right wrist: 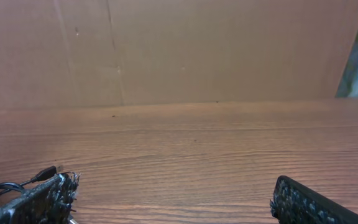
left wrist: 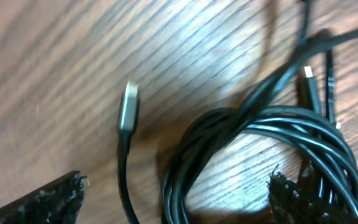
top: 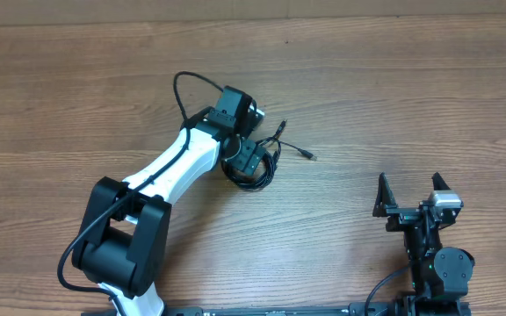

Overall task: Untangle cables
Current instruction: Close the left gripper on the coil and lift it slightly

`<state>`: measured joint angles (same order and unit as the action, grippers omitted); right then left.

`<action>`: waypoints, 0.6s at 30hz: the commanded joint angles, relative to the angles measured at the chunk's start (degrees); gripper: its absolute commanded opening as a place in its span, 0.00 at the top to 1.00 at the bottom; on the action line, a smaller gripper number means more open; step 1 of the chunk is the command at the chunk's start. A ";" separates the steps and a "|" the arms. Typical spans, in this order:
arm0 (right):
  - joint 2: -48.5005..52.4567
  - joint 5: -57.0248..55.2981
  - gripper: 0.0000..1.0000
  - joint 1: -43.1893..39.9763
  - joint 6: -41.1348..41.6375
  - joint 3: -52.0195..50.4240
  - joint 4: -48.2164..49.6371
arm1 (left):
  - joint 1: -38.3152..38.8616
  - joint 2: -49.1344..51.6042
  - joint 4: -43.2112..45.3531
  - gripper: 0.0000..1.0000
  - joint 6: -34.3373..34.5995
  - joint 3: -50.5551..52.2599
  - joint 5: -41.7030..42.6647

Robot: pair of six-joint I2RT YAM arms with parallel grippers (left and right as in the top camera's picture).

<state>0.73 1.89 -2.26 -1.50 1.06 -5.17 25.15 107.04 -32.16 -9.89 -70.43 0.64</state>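
Observation:
The cables point(top: 266, 168) are a tangled black coil on the wooden table, with loose plug ends trailing right point(top: 309, 156). My left gripper point(top: 251, 163) hovers low over the coil, open. In the left wrist view the coil point(left wrist: 278, 118) and a strand with a silver-tipped plug point(left wrist: 128, 106) lie between its spread fingers point(left wrist: 176, 186), which touch neither. My right gripper point(top: 409, 190) is open and empty at the front right, far from the coil. In the right wrist view a bit of cable with a plug point(right wrist: 42, 175) shows at the far left, beyond the open fingers point(right wrist: 173, 186).
The wooden table point(top: 393, 88) stretches all round. A brown cardboard wall point(right wrist: 179, 50) stands behind its far edge. The left arm's own thick black wire point(top: 183, 88) loops above its wrist.

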 commanded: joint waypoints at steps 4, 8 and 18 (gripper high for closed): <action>-0.57 -0.59 0.00 -0.22 -0.28 -0.61 0.39 | 0.07 0.50 5.11 0.16 -15.89 -0.07 2.38; -0.57 -0.59 0.00 -0.22 -0.28 -0.61 0.39 | 0.07 0.52 6.91 0.21 -15.91 -0.07 2.60; -0.57 -0.59 0.00 -0.22 -0.28 -0.61 0.39 | 0.07 0.55 6.47 0.31 -20.63 0.96 5.40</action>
<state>0.73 1.89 -2.26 -1.54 1.06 -5.13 25.15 107.04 -25.67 -27.27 -70.43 4.56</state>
